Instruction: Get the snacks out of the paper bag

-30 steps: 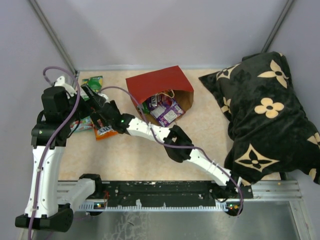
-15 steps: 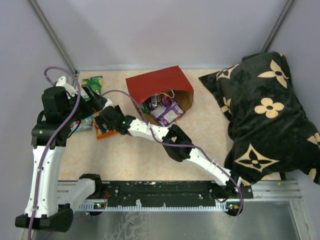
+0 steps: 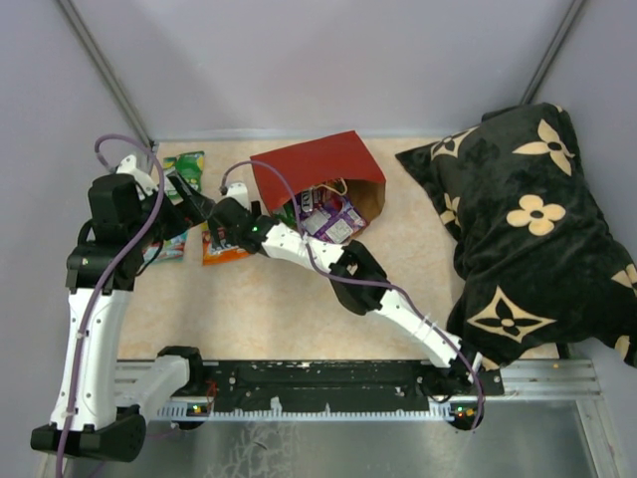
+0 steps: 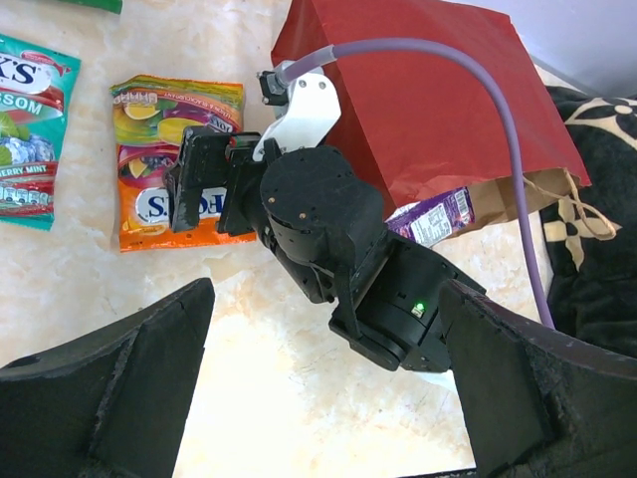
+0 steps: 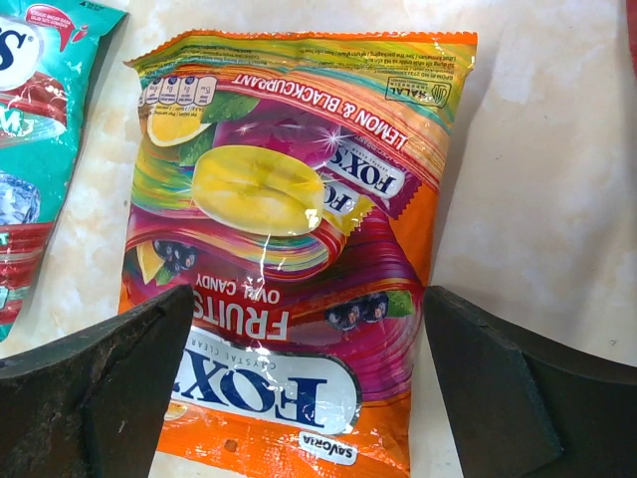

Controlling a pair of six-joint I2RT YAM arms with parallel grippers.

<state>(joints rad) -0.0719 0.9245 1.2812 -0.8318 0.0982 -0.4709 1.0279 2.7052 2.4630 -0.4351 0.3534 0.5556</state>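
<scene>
Noted orange packet point(image 5: 289, 199) flat on bench point(image 5: 542, 149), long axis 12–6, print inverted. Found right hand point(image 5: 309, 299) poised over it, spread wide, empty.

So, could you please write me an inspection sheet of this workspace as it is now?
Surface: beige marbled table, flat.
Job's things: paper bag lying on its side, purple packets in its mouth; orange packet and green packets out on the table, left of the bag in the top view.
Clutter: black flowered pillow at the right edge.
Claws: left claw open, empty; right claw open, empty, above the orange packet.
Cables: purple cable arcs from the right wrist across the bag; another loops by the left arm.
Surroundings: grey walls; metal rail at the near edge.
</scene>
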